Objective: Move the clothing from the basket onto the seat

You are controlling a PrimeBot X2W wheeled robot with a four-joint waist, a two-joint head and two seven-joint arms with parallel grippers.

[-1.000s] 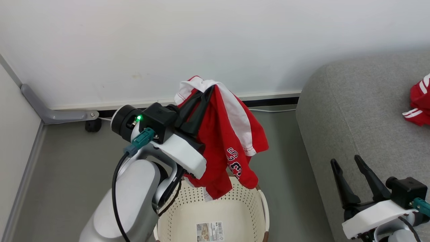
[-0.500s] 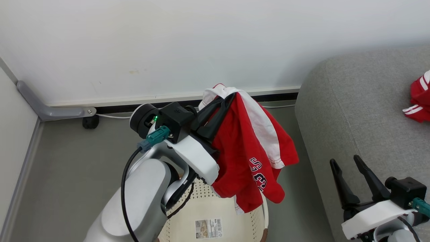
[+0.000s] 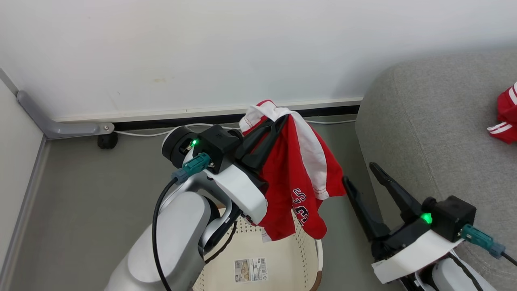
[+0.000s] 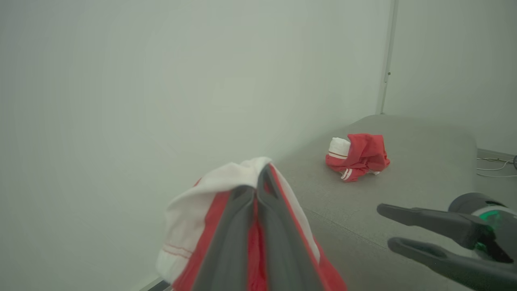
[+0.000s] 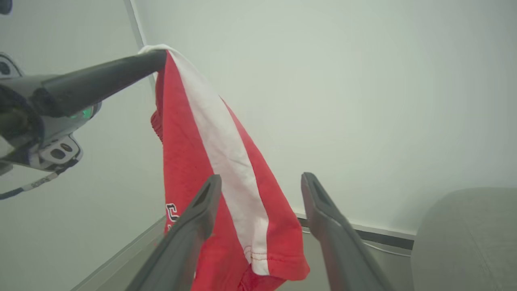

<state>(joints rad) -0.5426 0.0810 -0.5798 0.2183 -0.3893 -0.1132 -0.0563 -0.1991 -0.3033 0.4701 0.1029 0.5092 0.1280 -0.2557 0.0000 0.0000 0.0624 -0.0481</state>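
The left gripper (image 3: pixel 278 119) pinched one red garment (image 3: pixel 299 169), dangling above the basket (image 3: pixel 319 250), whose visible bottom was bare. The right gripper (image 3: pixel 358 172) gaped wide, holding nothing. A second garment (image 3: pixel 505 121) lay on the seat (image 3: pixel 436 121). Judged: one drop left.

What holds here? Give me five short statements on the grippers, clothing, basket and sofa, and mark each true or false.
1. The left gripper is shut on a red garment. True.
2. The right gripper is shut. False: its fingers stand apart, with nothing between them.
3. The basket holds a pile of clothing. False: the part of its bottom that shows is bare but for a label.
4. A second garment lies on the sofa. True.
5. The held garment rests on the sofa. False: it hangs in the air above the basket, apart from the sofa.
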